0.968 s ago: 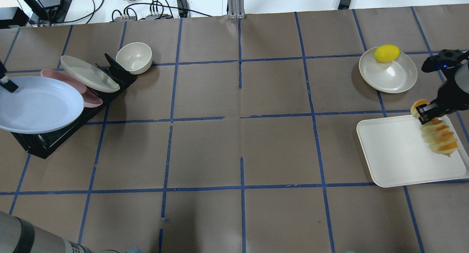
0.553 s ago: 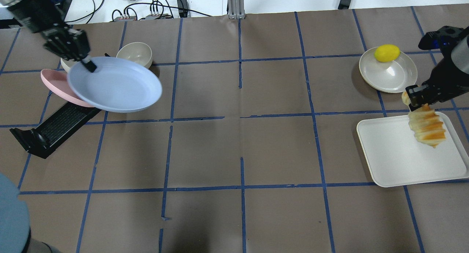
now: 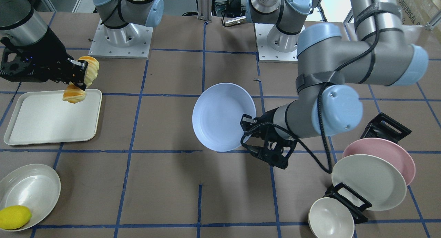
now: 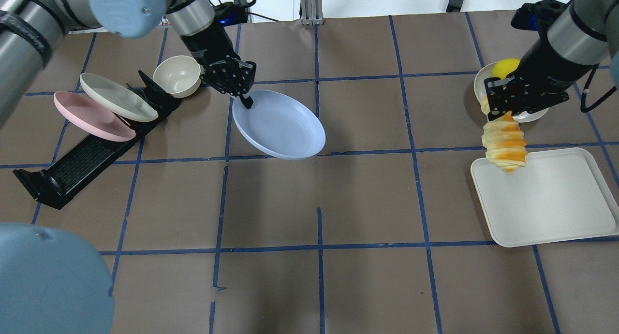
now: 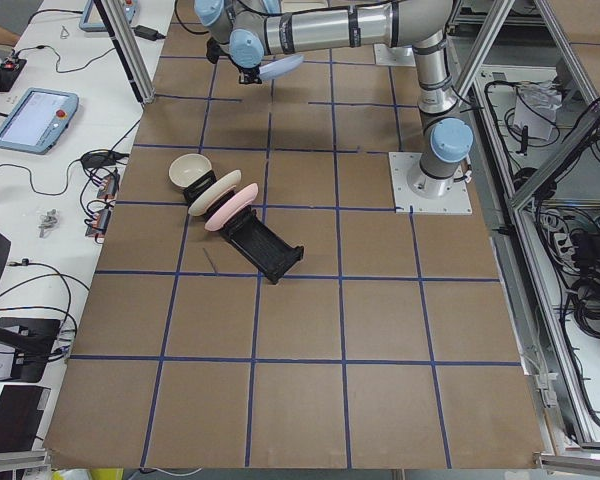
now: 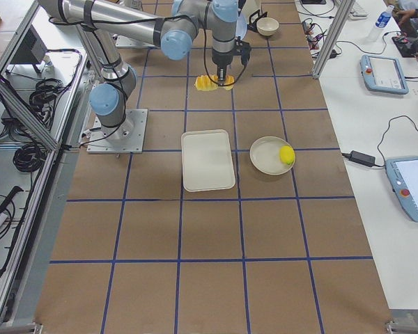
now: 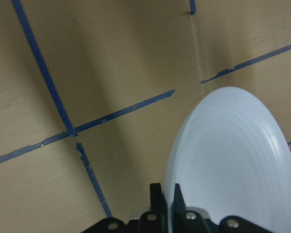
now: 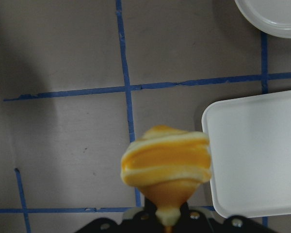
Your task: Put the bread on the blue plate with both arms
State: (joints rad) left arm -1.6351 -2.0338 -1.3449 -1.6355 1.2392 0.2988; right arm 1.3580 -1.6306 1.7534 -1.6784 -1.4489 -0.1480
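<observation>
1. Two arms, both loaded, and neither load touches the table.
2. Along the left edge, toward the far-left corner: black rack (image 4: 72,169) with pink plate (image 4: 82,114) and cream plate (image 4: 116,97) leaning in it. Cream bowl (image 4: 177,75) sits at its far end.
3. Left gripper (image 4: 246,102): jaws pinched on the rim of the blue plate (image 4: 280,126). Plate sticks out from the fingers toward the table centre. It is tilted, in the air, left of middle and nearer the far edge.
4. Right gripper (image 4: 498,112): clamped on the top end of the bread (image 4: 505,145). Bread hangs below the fingers, tip down, over the far-left corner of the white tray (image 4: 556,203).
5. Tray lies at the right edge. Beyond it, toward the far-right corner: cream dish (image 3: 31,183) with lemon (image 3: 13,217) on its rim side, partly hidden overhead by the right arm.
</observation>
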